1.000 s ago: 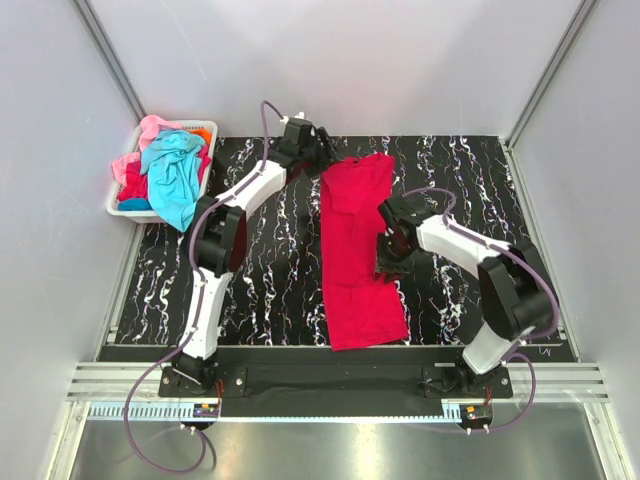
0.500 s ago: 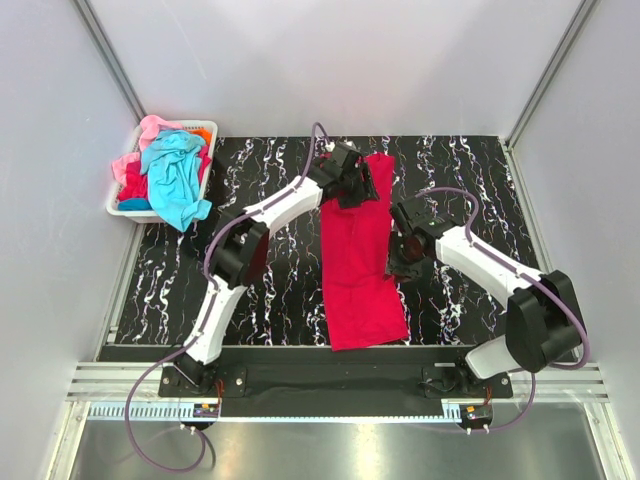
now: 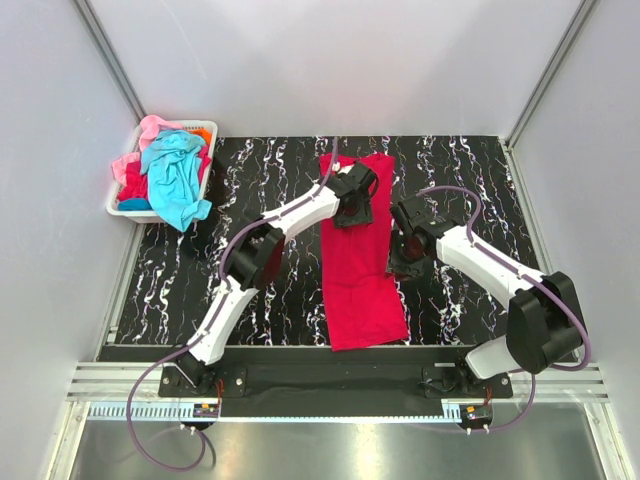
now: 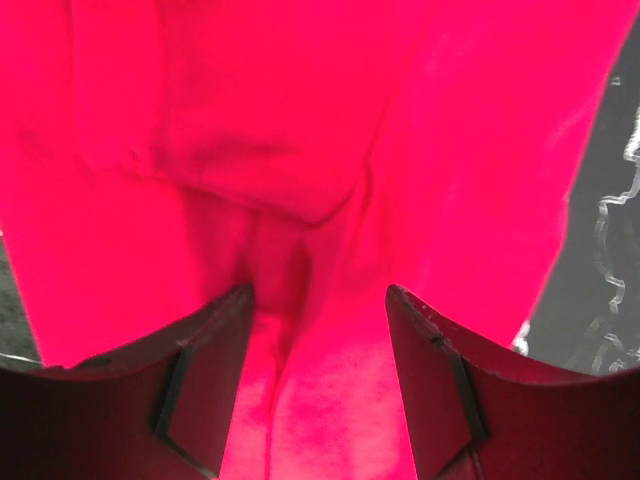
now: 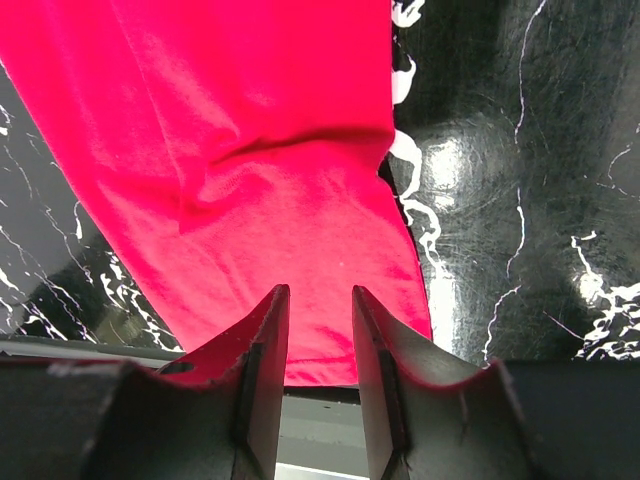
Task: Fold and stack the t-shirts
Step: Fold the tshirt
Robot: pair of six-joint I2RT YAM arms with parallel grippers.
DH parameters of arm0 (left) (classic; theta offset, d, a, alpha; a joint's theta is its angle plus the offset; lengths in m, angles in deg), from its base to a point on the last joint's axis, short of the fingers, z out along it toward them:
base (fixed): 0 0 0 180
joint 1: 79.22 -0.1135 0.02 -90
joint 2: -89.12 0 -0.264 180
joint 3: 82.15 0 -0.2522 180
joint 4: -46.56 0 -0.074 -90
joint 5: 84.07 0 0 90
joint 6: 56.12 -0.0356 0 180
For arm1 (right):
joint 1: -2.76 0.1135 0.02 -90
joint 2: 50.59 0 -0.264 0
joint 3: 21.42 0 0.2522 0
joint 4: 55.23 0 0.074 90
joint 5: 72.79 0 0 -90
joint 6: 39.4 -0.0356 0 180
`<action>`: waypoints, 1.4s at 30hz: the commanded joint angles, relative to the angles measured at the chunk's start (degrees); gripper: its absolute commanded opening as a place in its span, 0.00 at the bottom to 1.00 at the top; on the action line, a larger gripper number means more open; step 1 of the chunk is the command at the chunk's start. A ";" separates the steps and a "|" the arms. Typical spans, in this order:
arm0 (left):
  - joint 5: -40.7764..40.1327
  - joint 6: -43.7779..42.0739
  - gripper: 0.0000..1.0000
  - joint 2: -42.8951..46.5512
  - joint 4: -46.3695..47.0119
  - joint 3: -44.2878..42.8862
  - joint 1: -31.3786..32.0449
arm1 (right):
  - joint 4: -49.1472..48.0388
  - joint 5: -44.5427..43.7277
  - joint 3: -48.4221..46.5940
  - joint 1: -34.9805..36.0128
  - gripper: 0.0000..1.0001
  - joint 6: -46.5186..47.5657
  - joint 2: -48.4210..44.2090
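The crimson-red t-shirt (image 3: 357,295) lies flat on the black marbled table (image 3: 270,300) as a long narrow strip running from the far edge toward the near edge. My left gripper (image 3: 352,208) hovers over the shirt's far part, open and empty. In the left wrist view (image 4: 318,292) red cloth (image 4: 300,120) with a soft crease fills the gap between its fingers. My right gripper (image 3: 398,260) is at the shirt's right edge near the middle. Its jaws stand a little apart, with nothing between them (image 5: 318,292), above the shirt.
A white basket (image 3: 118,208) at the table's far left corner holds a turquoise shirt (image 3: 175,175) hanging over its front, a pink one (image 3: 150,128) and an orange one (image 3: 203,130). Grey walls close in on three sides. A metal rail (image 3: 330,380) runs along the near edge.
My left arm has swung right and toward me, from beside the shirt's far left corner to over its far part. My right gripper has shifted slightly right, to the shirt's edge.
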 commanded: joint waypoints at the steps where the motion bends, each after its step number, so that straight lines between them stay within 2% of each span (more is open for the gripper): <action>1: -2.38 0.67 0.63 -1.64 -3.50 -3.61 -0.21 | 0.51 -1.74 -2.54 0.45 0.39 -0.83 -0.76; 8: -4.49 0.32 0.63 -7.27 -7.28 -12.48 -0.91 | 0.52 -1.65 -3.15 0.45 0.39 -1.01 -1.02; 15: -3.70 0.40 0.62 -12.10 -7.55 -20.74 -4.42 | 0.87 -3.40 -5.18 0.53 0.40 0.13 1.96; 19: -1.95 0.67 0.62 -12.72 -6.06 -21.46 -6.71 | 0.87 -3.93 -7.02 0.45 0.40 1.19 4.69; 23: 1.74 -0.82 0.62 -12.11 -0.27 -19.79 -8.47 | 0.87 -4.46 -9.13 0.45 0.40 1.80 7.85; 26: 4.73 -2.93 0.62 -8.52 5.09 -15.32 -8.47 | 0.95 -5.51 -10.44 0.45 0.39 1.98 8.91; 29: 6.05 -5.13 0.62 -1.67 9.84 -5.32 -8.39 | 0.78 -6.13 -11.50 0.53 0.41 2.24 9.52; 32: 5.97 -7.76 0.63 6.85 12.31 2.50 -8.30 | 0.25 -7.18 -11.86 0.45 0.48 2.16 9.61; 38: 4.12 -10.76 0.66 26.28 15.82 19.21 -8.12 | -5.01 -10.08 -7.65 0.45 0.74 2.59 4.88; 39: 3.25 -10.41 0.67 29.17 16.35 24.72 -8.21 | -6.24 -9.65 -6.77 0.45 0.77 3.12 4.17; 40: 3.33 -9.54 0.68 31.55 17.14 27.47 -8.30 | -8.60 -9.12 -4.59 0.36 0.87 3.47 3.56; 42: 3.68 -8.13 0.68 38.58 17.23 35.91 -8.39 | -10.99 -6.58 -2.20 0.36 0.96 3.65 2.94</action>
